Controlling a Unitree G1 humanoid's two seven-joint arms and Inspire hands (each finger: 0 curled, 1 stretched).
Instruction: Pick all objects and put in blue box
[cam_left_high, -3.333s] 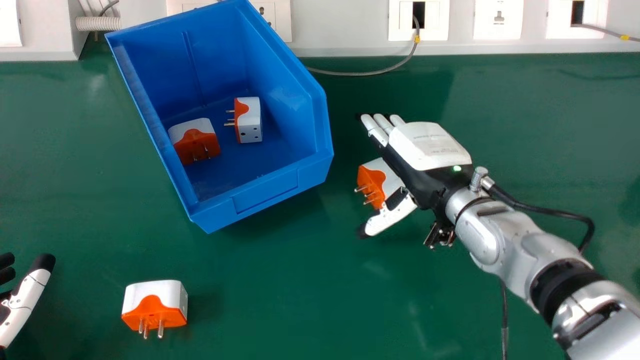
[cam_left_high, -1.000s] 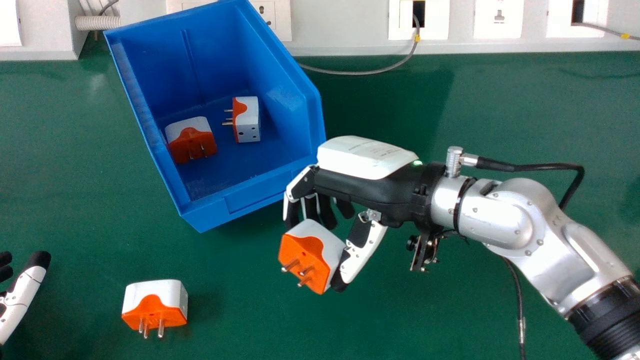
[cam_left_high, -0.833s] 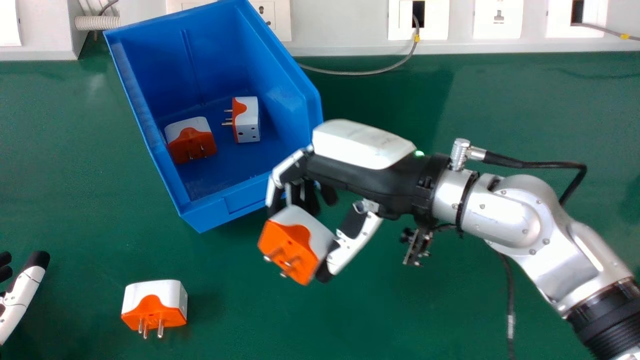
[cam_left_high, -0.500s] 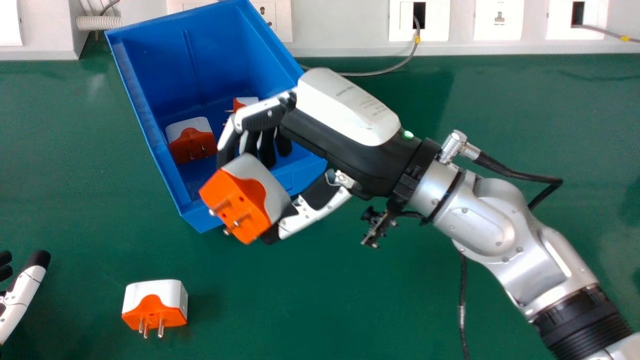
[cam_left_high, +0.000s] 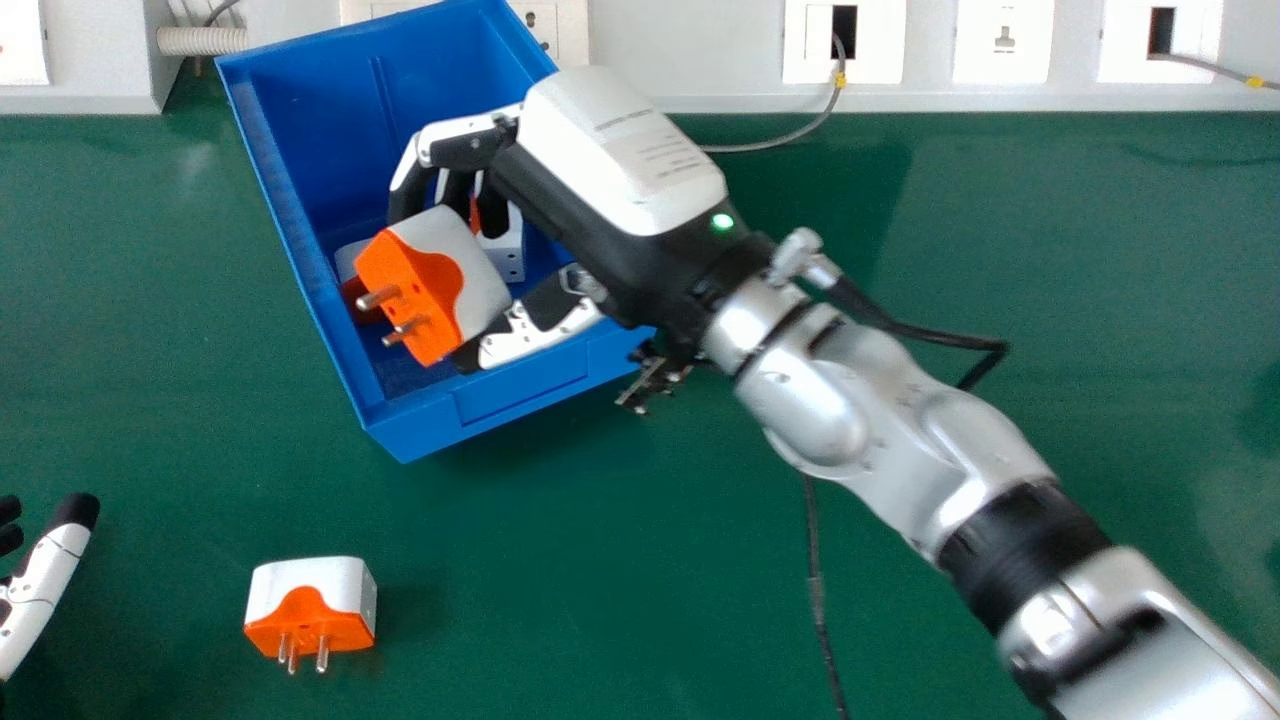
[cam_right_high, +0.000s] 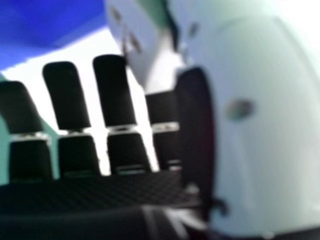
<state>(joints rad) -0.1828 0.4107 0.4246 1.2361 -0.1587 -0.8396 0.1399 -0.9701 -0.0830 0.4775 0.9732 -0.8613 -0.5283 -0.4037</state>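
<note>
Nearest, 1 loose adapter (cam_left_high: 311, 605) stands on the surface (cam_left_high: 600, 580), robot-side of the right hand's (cam_left_high: 620, 160) fingers and right of the left hand (cam_left_high: 45, 575), so it remains to be picked. Those fingers pinch another adapter (cam_left_high: 430, 280) over the blue box (cam_left_high: 520, 385), with its near wall and left rim close by, so clearance looks tight. Beyond the pinch, 2 adapters (cam_left_high: 511, 250) already sit inside, with more room toward the near wall.
</note>
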